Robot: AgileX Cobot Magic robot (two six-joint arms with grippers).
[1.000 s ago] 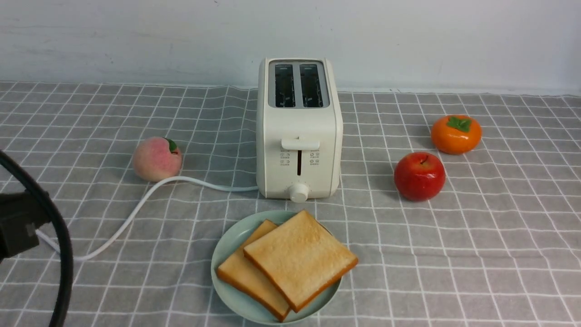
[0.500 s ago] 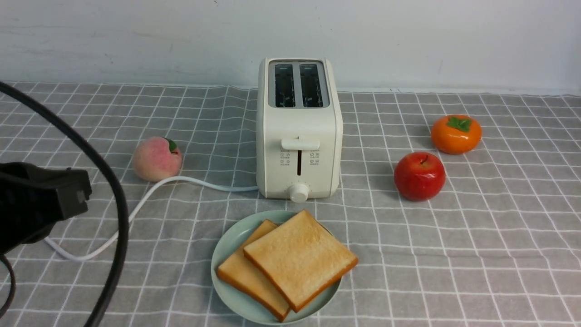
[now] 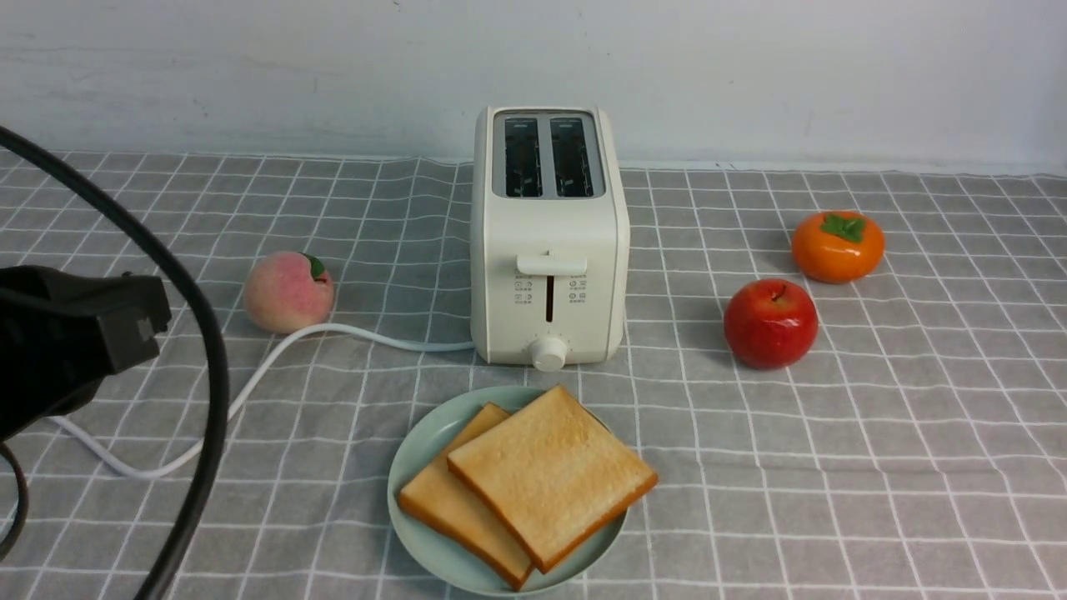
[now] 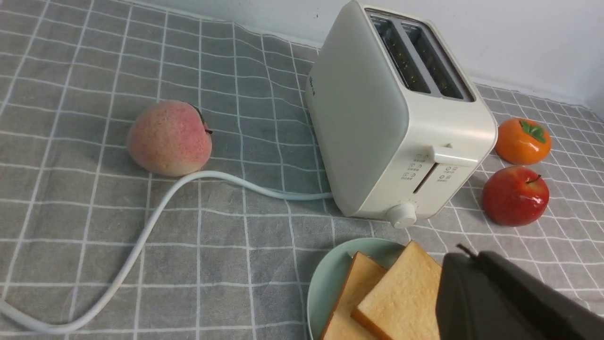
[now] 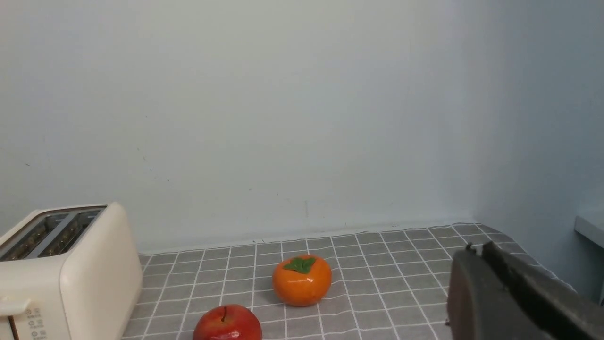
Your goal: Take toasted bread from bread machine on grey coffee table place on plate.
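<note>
Two slices of toasted bread (image 3: 550, 475) lie overlapping on the pale green plate (image 3: 410, 458) near the front of the grey coffee table (image 3: 834, 467). Behind the plate stands the cream bread machine (image 3: 546, 250), both slots empty. My left arm (image 3: 75, 333) hangs at the far left, well clear of the plate. In the left wrist view my left gripper (image 4: 472, 257) is shut and empty, hovering to the left of the plate (image 4: 325, 278) and partly covering the upper slice (image 4: 401, 297). My right gripper (image 5: 474, 252) shows only in its wrist view, shut and empty, off to the right of the bread machine (image 5: 66, 264).
A peach (image 3: 288, 292) lies left of the toaster, and the white cord (image 3: 250, 375) curves from it toward the left edge. A red apple (image 3: 769, 323) and an orange persimmon (image 3: 837, 246) sit to the right. A black cable (image 3: 208, 367) loops over my left arm. A wall bounds the back.
My left arm has come in from the left edge toward the middle and risen a little. Toast, plate and toaster have not moved.
</note>
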